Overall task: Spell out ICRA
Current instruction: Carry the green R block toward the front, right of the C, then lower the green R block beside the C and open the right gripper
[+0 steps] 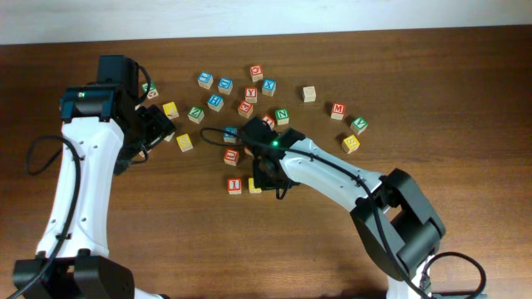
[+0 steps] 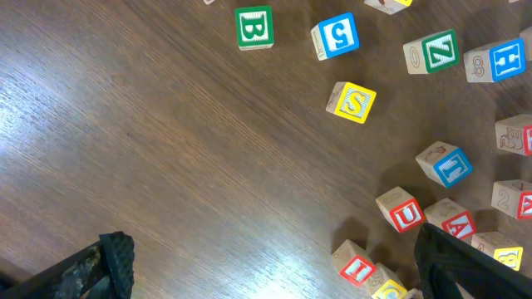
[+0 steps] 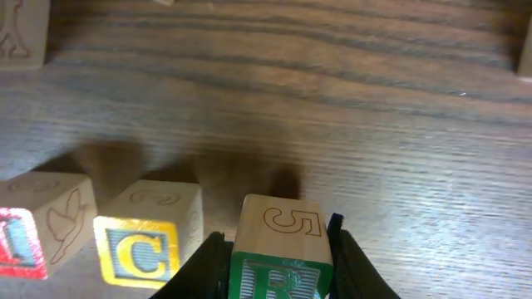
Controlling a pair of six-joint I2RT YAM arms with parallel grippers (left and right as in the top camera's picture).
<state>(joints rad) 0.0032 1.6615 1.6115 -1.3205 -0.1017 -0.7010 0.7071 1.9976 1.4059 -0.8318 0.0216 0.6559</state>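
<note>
My right gripper [image 3: 278,270] is part open around the green R cube [image 3: 281,249], just right of the yellow C cube [image 3: 145,237]. The red I cube [image 3: 33,228] stands left of the C, so the three cubes sit side by side. From overhead, the I cube [image 1: 234,185] and C cube [image 1: 254,188] lie beside the right gripper [image 1: 268,183], whose arm hides the R. A red-lettered cube that looks like the A [image 2: 455,223] sits behind them. My left gripper [image 2: 274,278] hangs wide open over bare wood with nothing between its fingers.
Loose letter cubes are scattered across the back of the table, among them a green B [image 2: 253,26], a blue 5 [image 2: 336,35], a yellow S [image 2: 352,101] and a red U [image 2: 403,212]. A red M [image 1: 337,110] lies further right.
</note>
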